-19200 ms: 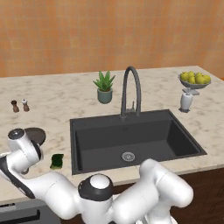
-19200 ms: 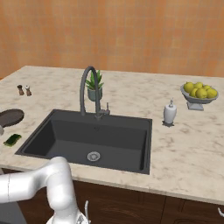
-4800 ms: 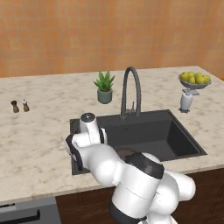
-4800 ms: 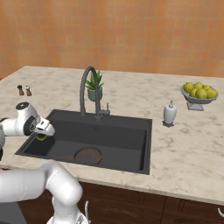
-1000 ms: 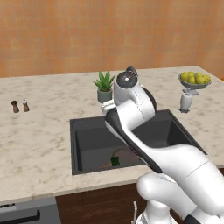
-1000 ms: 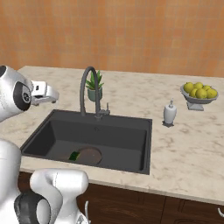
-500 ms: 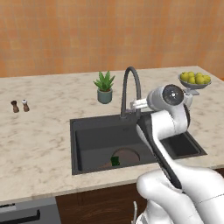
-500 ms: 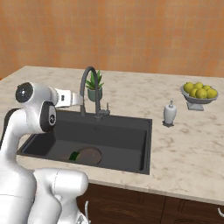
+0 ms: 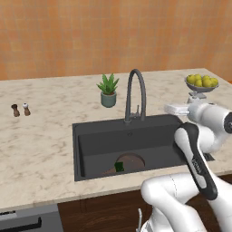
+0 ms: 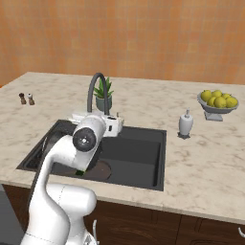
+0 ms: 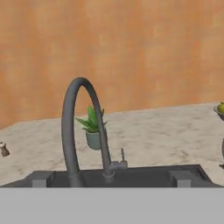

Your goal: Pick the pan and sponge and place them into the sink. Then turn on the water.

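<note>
The dark pan point(image 9: 130, 161) lies flat on the floor of the black sink point(image 9: 104, 141), and its rim also peeks out past my arm point(image 10: 101, 169). The small sponge point(image 9: 119, 166) rests green face up on the pan's left edge. My gripper point(image 10: 98, 117) hovers open and empty above the sink's middle, aimed at the back wall, and shows right of the faucet point(image 9: 176, 107). In the hand view, the arched faucet point(image 11: 74, 127) with its small lever point(image 11: 122, 156) stands straight ahead. No water shows under the spout.
A potted plant point(image 9: 108, 90) stands behind the faucet. A bowl of lemons point(image 10: 219, 102) and a white soap dispenser point(image 10: 185, 124) sit on the counter to the right. Two small shakers point(image 9: 21, 109) stand far left. An orange wall backs the counter.
The arm has swung to the right over the sink, carrying the hand from the faucet's left side to in front of it. Pan and sponge have stayed put.
</note>
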Robot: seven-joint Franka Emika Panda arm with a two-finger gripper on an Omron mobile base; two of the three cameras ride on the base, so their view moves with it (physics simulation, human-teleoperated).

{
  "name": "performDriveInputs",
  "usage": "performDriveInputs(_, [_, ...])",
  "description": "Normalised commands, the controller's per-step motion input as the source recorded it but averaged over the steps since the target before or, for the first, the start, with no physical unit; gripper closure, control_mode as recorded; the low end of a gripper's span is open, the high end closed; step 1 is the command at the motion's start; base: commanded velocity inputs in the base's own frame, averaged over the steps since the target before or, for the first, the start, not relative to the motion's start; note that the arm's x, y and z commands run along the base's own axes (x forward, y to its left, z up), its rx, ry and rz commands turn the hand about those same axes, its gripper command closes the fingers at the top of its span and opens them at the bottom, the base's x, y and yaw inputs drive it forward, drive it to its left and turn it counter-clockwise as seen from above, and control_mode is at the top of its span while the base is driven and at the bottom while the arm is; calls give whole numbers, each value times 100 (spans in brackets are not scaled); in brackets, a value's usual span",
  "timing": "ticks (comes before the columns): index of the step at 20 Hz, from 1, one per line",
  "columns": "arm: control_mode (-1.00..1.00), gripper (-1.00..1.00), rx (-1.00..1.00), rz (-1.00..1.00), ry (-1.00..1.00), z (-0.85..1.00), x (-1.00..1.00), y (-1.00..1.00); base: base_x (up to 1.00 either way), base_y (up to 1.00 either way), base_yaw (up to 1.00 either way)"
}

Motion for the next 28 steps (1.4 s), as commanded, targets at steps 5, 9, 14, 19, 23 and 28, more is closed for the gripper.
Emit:
performDriveInputs(5, [-100, -100, 3, 20, -39, 0, 1, -65, 0, 0, 0])
performDriveInputs(9, [-100, -100, 0, 16, -18, 0, 16, -32, 0, 0, 0])
performDriveInputs(14, [-100, -100, 0, 10, -6, 0, 18, -5, 0, 0, 0])
performDriveInputs(19, [-100, -100, 0, 5, 0, -7, 30, 0, 0, 0, 0])
performDriveInputs(23, [-100, -100, 0, 11, 0, -43, 44, 0, 0, 0, 0])
performDriveInputs(28, [-100, -100, 0, 15, 0, -43, 39, 0, 0, 0, 0])
